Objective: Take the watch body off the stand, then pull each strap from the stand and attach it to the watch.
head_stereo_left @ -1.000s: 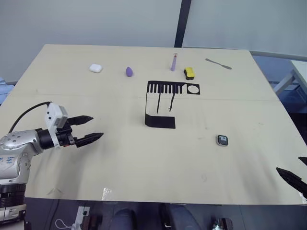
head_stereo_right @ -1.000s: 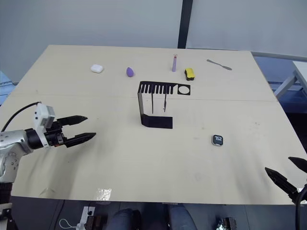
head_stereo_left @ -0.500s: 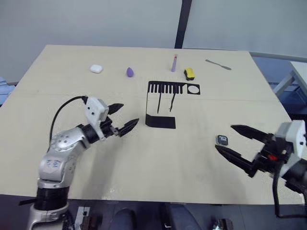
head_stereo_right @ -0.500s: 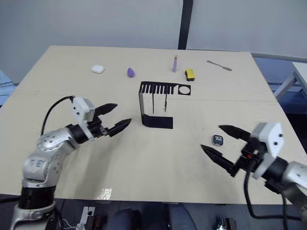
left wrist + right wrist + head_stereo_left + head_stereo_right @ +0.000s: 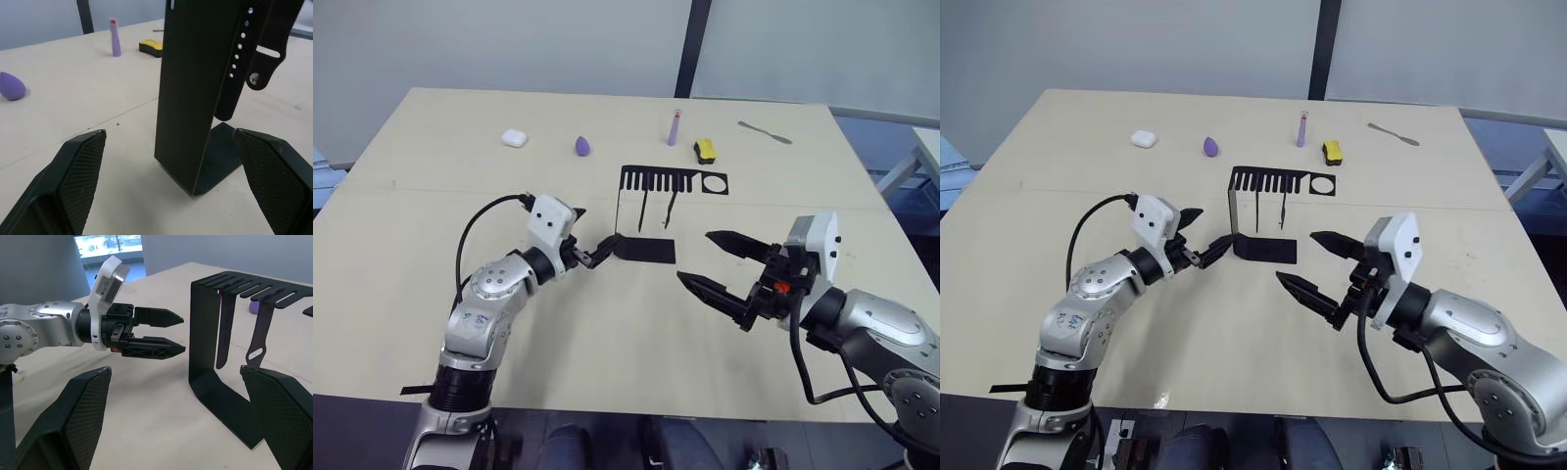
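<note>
Both claws spread and empty, flanking the thin black sheet-metal stand (image 5: 644, 211) on the pale wooden counter (image 5: 431, 206).

The left claw (image 5: 1203, 240) sits just beside the stand's upright, fingers apart, touching nothing. The right claw (image 5: 710, 262) hangs near the stand's flat base on the opposite side, fingers wide apart. Two narrow black flexible straps (image 5: 244, 58) hang from the stand's slotted top arm. Beyond the stand lie a yellow-and-black block (image 5: 705, 149), a purple tube (image 5: 674, 127) and a purple egg-shaped piece (image 5: 582, 146). The watch body cannot be made out.
</note>
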Controlling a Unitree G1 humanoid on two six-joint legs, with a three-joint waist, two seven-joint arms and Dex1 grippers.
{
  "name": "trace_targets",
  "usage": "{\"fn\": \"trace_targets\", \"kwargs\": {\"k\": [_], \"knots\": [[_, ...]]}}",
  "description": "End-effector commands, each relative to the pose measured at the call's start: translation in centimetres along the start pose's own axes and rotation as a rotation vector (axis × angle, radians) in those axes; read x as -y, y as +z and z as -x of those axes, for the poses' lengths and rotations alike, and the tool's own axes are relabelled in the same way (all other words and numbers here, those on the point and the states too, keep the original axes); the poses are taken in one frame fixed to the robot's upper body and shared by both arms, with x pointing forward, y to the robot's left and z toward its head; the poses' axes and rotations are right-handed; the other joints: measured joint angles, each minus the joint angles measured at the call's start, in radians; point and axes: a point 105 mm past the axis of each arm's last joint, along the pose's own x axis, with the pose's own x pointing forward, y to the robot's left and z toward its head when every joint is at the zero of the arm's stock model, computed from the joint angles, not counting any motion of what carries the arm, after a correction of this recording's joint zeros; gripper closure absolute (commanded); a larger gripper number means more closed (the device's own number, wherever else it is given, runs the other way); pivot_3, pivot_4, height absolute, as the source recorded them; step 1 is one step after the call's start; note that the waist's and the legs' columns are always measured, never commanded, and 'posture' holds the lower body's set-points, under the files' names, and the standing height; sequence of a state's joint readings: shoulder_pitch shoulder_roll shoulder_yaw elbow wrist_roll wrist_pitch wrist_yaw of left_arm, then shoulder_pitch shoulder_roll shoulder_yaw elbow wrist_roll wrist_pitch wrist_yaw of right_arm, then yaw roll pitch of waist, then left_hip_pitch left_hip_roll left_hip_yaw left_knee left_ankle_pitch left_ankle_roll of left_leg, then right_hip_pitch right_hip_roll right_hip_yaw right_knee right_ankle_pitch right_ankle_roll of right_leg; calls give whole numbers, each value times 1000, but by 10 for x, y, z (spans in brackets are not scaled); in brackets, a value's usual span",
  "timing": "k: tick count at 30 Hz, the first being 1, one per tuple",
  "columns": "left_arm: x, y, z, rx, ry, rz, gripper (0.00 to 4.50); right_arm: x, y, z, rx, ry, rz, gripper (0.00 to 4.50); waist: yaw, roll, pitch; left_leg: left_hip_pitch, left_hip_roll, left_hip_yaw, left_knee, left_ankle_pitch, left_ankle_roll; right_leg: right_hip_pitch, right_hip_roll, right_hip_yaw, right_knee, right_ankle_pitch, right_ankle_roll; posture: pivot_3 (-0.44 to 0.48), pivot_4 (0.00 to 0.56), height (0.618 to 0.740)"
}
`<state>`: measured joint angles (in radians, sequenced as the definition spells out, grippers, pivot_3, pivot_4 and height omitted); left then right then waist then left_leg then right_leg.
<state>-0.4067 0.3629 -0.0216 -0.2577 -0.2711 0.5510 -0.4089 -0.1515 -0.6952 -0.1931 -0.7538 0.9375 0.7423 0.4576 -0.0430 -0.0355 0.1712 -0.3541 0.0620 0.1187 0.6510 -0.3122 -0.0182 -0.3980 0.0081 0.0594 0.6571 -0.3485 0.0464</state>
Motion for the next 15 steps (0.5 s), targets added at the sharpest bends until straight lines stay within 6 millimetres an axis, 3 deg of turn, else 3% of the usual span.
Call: {"fn": "trace_targets", "kwargs": {"k": [1,10,14,15], "knots": [[3,12,-1,42,-5,-44,0,2,6,-2,25,-18,44,23,-1,0,0,0,0,0,0,0,0,0,0,0,0,0,0,0,150,740],[2,5,-26,25,97,-23,0,4,-4,-12,-22,-17,88,23,12,0,0,0,0,0,1,0,0,0,0,0,1,0,0,0,150,740],[4,6,-32,28,125,-12,1747,3,-3,-15,-21,-18,95,0,12,0,0,0,0,0,0,0,0,-1,0,0,0,0,0,0,150,740],[4,5,-33,26,129,-11,1747,3,-2,-15,-19,-20,94,0,12,0,0,0,0,0,0,0,0,-1,0,0,0,0,0,0,150,740]]}}
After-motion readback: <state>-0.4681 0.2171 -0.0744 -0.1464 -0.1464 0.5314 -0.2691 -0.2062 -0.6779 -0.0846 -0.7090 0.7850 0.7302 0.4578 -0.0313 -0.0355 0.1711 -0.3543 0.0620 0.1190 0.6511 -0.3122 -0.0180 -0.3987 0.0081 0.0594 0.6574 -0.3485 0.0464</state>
